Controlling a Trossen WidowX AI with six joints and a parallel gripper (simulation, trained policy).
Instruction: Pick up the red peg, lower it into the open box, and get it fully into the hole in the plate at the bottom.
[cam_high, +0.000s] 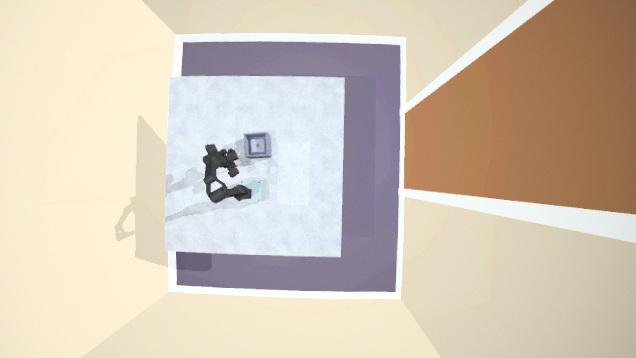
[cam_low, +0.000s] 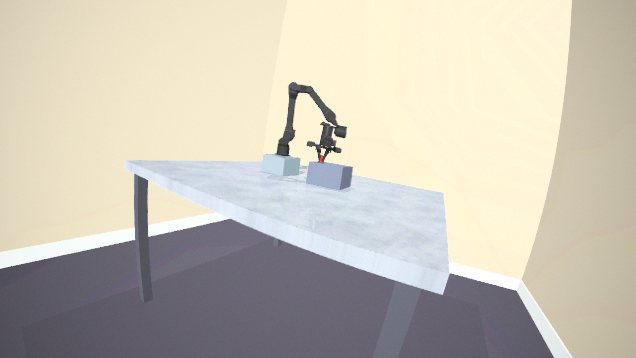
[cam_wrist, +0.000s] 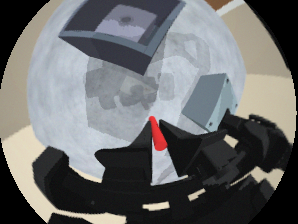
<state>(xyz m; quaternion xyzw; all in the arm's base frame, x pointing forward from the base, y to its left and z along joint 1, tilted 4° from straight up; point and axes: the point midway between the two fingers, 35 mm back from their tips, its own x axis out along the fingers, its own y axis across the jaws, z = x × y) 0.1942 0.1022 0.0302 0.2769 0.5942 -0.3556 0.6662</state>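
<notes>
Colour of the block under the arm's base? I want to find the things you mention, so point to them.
The block (cam_high: 259, 191) (cam_low: 274, 165) (cam_wrist: 204, 100) is plain pale blue-green; shows best in the exterior view.
</notes>
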